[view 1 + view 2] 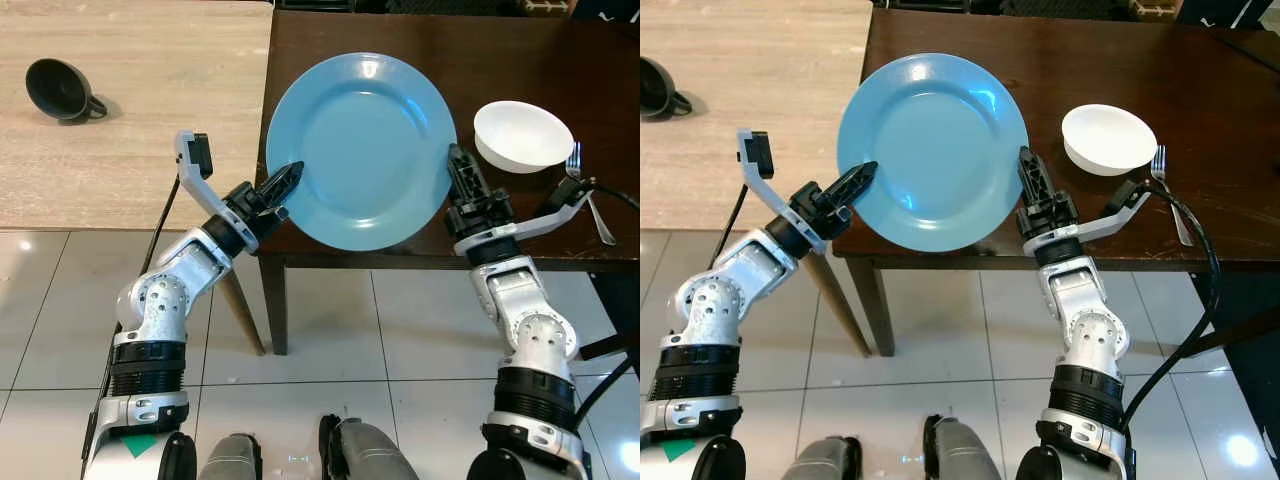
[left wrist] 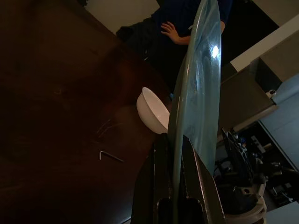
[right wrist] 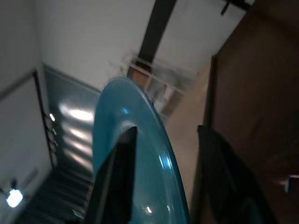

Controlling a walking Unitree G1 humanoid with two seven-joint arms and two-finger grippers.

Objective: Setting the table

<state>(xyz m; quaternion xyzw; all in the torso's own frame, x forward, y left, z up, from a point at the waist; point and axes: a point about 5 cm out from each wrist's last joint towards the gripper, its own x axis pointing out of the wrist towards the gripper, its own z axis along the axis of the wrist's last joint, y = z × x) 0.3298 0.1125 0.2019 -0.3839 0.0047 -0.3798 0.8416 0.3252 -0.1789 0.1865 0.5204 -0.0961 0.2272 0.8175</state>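
A large blue plate [image 1: 360, 150] hangs tilted over the front left corner of the dark brown table [image 1: 600, 70]. My left gripper [image 1: 288, 180] is shut on the plate's left rim; in the left wrist view its fingers [image 2: 161, 154] pinch the plate's edge [image 2: 198, 93]. My right gripper [image 1: 458, 165] is at the plate's right rim. In the right wrist view its two fingers [image 3: 117, 163] stand apart, open, with the rim [image 3: 131, 107] between them. A white bowl [image 1: 522, 135] and a fork [image 1: 585, 190] lie on the table to the right of the plate.
A black cup [image 1: 60, 90] lies on its side on the light wooden table [image 1: 150, 150] to the left. A person's hand [image 2: 170, 32] is beyond the dark table. A small hex key [image 2: 110, 156] lies on the tabletop. White tiled floor [image 1: 330, 330] is below.
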